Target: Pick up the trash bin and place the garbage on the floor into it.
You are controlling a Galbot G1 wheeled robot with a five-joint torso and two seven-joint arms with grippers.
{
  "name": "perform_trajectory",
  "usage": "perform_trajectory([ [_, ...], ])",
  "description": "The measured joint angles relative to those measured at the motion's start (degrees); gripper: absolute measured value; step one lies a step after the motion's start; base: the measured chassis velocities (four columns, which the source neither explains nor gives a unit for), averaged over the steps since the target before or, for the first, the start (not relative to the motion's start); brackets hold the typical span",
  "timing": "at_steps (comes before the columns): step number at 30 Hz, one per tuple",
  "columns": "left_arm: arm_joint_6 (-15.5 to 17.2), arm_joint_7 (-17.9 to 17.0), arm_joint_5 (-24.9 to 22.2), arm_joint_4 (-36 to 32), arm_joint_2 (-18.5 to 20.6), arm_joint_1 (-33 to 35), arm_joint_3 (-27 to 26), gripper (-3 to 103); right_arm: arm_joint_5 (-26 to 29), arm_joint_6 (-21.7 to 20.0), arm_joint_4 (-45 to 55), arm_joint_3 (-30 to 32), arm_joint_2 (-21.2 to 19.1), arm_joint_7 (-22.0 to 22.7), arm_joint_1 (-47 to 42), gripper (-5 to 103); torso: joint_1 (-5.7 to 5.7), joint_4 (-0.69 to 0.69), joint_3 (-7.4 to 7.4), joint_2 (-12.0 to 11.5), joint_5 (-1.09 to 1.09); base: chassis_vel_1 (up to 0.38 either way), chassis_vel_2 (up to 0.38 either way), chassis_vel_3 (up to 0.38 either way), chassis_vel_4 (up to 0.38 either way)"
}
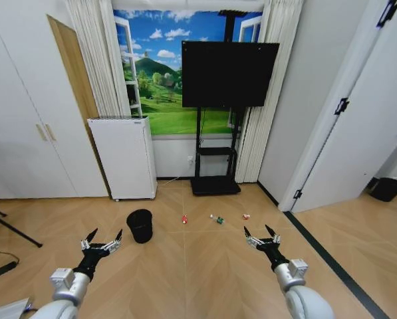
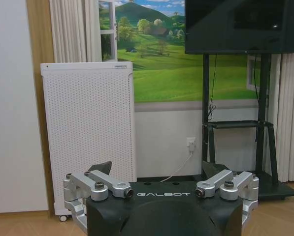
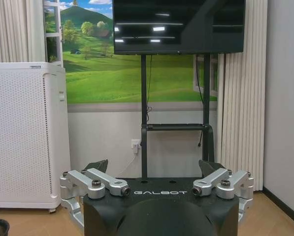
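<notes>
**Bin first, litter waits**

Both arms hover well above the floor (image 1: 205,266), fingers released: left gripper (image 1: 105,238), right gripper (image 1: 262,234). The trash bin (image 1: 139,225) stands upright just ahead of the left gripper; the garbage (image 1: 218,218) lies scattered to the right of it, in front of the TV stand (image 1: 215,185). Best grasp the rim squarely. Open parquet surrounds everything; the white appliance (image 1: 123,157) stands well back.

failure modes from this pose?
1. The trash bin is small, light-looking mesh; the open left gripper could tip it on approach.
2. The garbage pieces are tiny and scattered on the floor; the right gripper may nudge rather than grasp them.
</notes>
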Motion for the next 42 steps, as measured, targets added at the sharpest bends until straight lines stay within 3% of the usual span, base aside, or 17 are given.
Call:
perform_trajectory([
  [42, 0.81, -0.1, -0.11, -0.62, -0.37, 0.02, -0.16, 100, -1.58, 0.71, 0.1, -0.42, 0.38, -1.38, -1.01, 100, -0.03, 0.01, -0.02, 0.02, 0.02, -0.232, 0.224, 0.229, -0.227],
])
